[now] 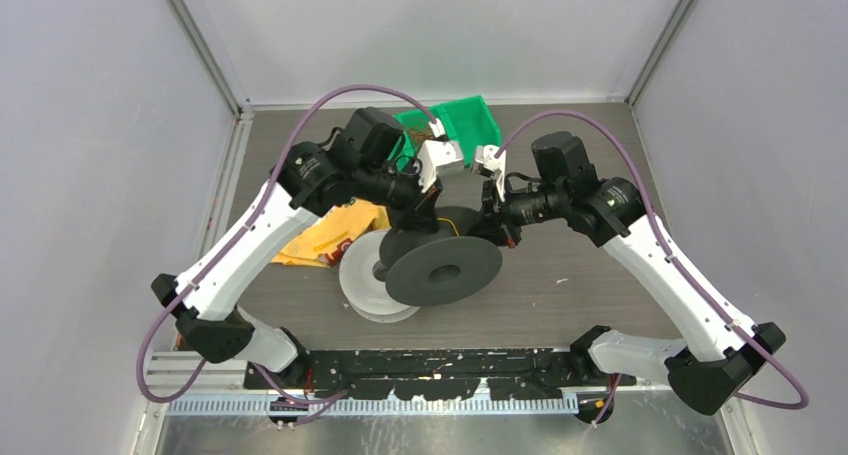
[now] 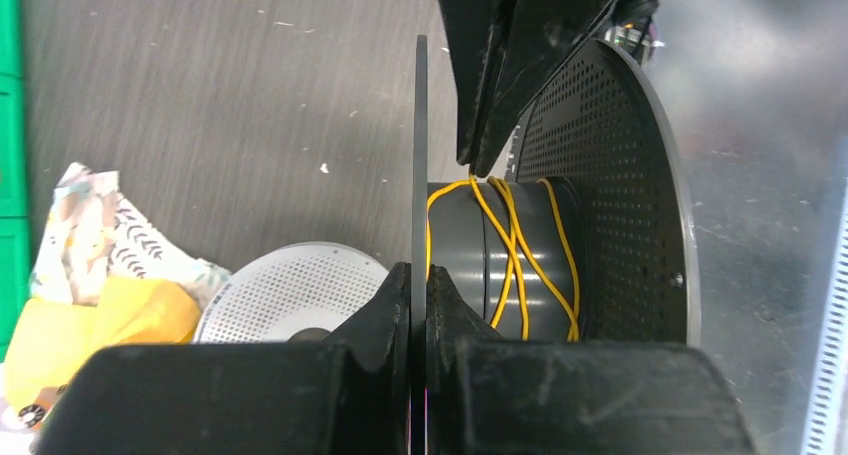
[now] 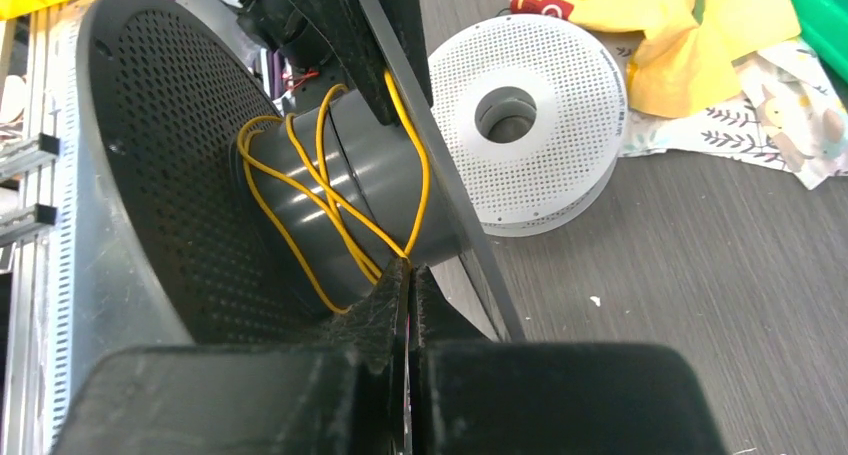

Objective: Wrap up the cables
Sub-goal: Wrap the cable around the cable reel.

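Yellow cable (image 2: 510,255) circles dark spool (image 2: 600,175), white spool (image 2: 280,285) just beside.

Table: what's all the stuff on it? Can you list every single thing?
table: one, dark grey, under everything
dark grey spool: one, tipped on its side in the middle, held up by a gripper
yellow cable: one, wound loosely round the dark spool's core
white spool: one, lying flat beside the dark spool, on its left
green bin: one, at the far edge
yellow cloth: one, left of the spools
patterned cloth: one, pale, next to the yellow cloth
purple hoses: two, one looping along each arm
left gripper: black, shut on the dark spool's thin flange
right gripper: black, shut on the yellow cable
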You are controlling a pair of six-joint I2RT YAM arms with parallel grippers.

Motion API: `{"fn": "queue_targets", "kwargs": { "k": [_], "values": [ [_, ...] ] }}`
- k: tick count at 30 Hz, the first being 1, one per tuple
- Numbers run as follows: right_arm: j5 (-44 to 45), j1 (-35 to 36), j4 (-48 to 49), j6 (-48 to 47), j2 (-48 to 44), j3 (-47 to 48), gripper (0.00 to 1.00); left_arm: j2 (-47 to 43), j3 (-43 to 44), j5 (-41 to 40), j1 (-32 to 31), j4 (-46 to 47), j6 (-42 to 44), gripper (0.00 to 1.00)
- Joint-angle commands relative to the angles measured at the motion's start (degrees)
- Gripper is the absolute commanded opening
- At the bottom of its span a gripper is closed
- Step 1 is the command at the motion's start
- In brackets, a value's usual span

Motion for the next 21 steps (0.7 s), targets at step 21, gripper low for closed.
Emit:
{"fn": "queue_targets", "kwargs": {
  "k": [21],
  "values": [
    [9.0,-5.8,28.2,28.8,-18.1,-34.7,0.00,30.5,17.1,24.3,4.5,4.3,0.1,0.01]
  ]
}}
